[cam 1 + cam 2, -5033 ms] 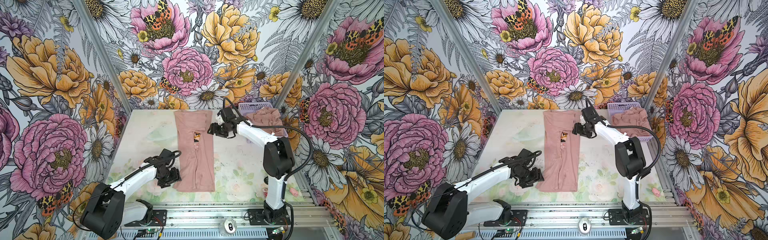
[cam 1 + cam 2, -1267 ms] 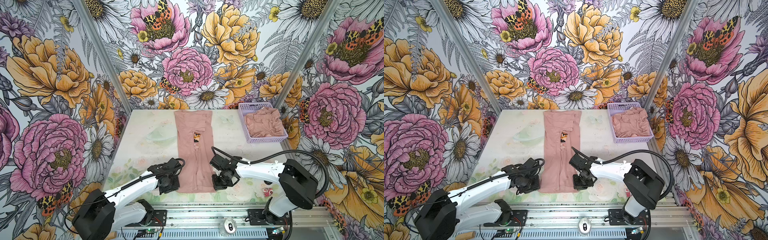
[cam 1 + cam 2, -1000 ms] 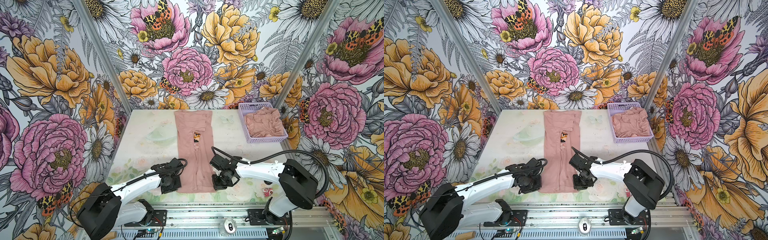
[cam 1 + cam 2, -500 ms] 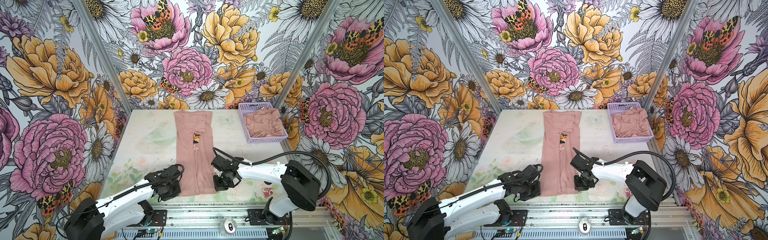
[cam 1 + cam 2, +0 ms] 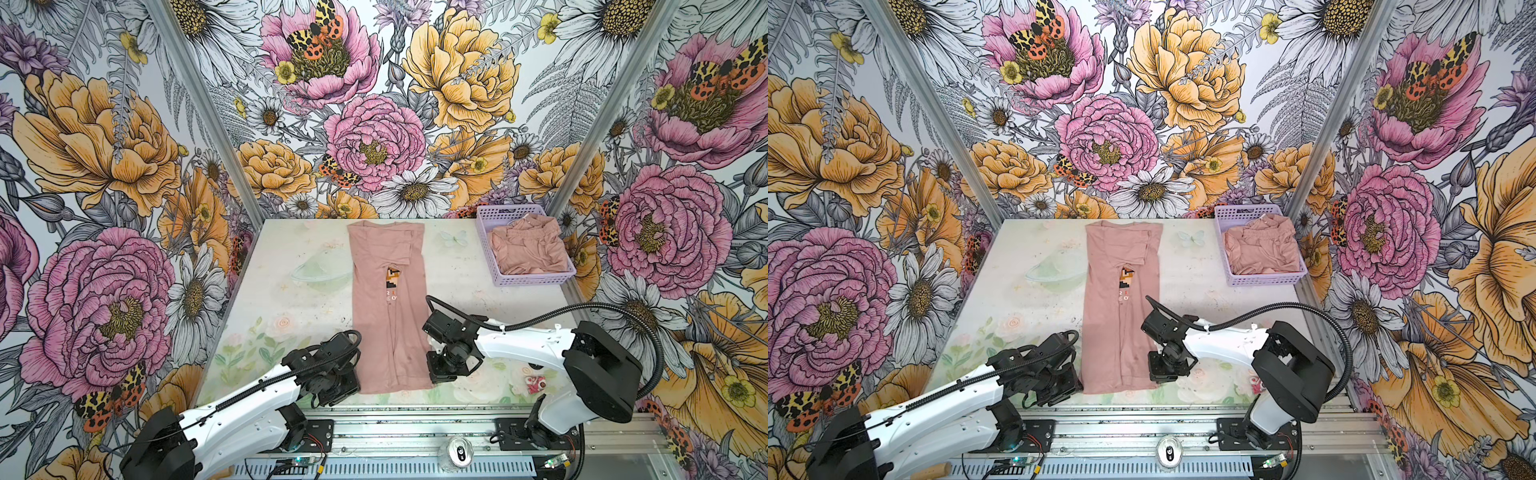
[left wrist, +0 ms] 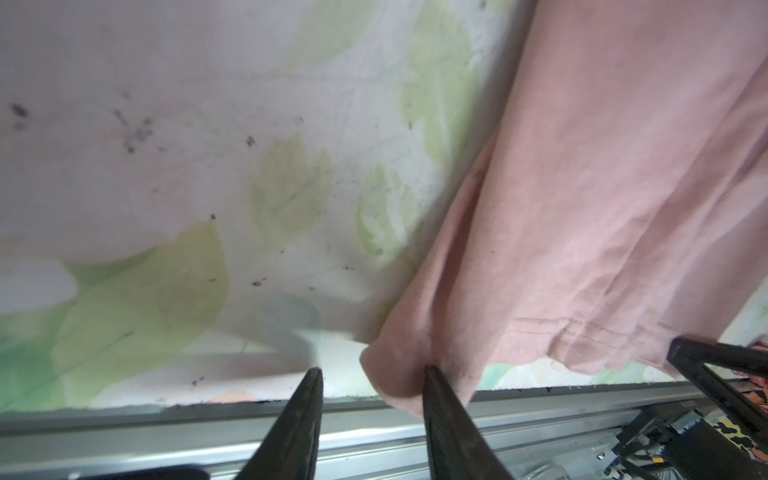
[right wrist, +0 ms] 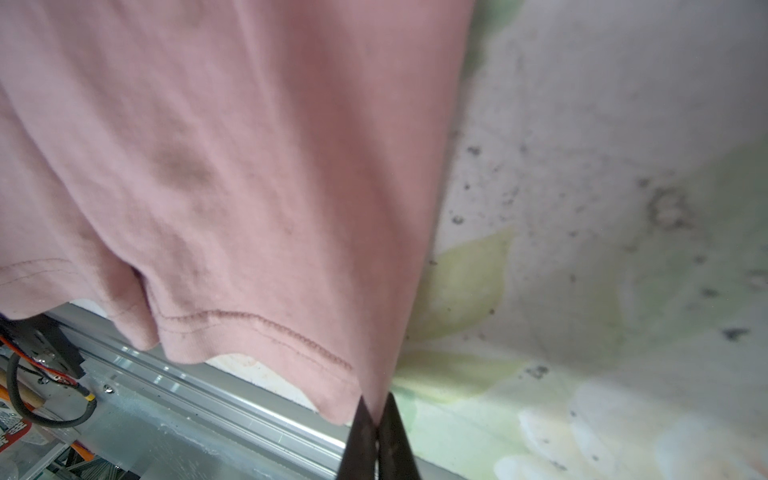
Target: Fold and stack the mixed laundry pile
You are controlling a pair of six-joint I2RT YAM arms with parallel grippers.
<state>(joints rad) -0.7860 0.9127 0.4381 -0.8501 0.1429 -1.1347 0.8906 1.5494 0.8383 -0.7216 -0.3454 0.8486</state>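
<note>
The T-shirt (image 5: 388, 328) lies in the middle of the tabletop (image 5: 299, 316) as one long strip, already folded along its length, with the hem at the near edge. The step in hand seems to be the cross fold: both arms are down at the two hem corners.

The right hand (image 7: 376, 411) is pressed together on the right corner of the hem, with the cloth pinched at its tip. The left hand (image 6: 372, 372) stands apart. The left corner rests against one of its fingers (image 6: 440, 399) but is not clamped.

So the next move, I think, asks the left hand to close on that corner first. Then both corners should rise together and travel toward the collar end, or the fold will come out crooked.

The other pink garments (image 5: 528, 249) wait in the lavender basket (image 5: 525, 280) at the far right, not yet folded.

Five seconds ago the right hand was far back beside the shirt, near the basket. Now it has come to the near hem. The hem itself sits a little closer to the near edge than a second ago.
</note>
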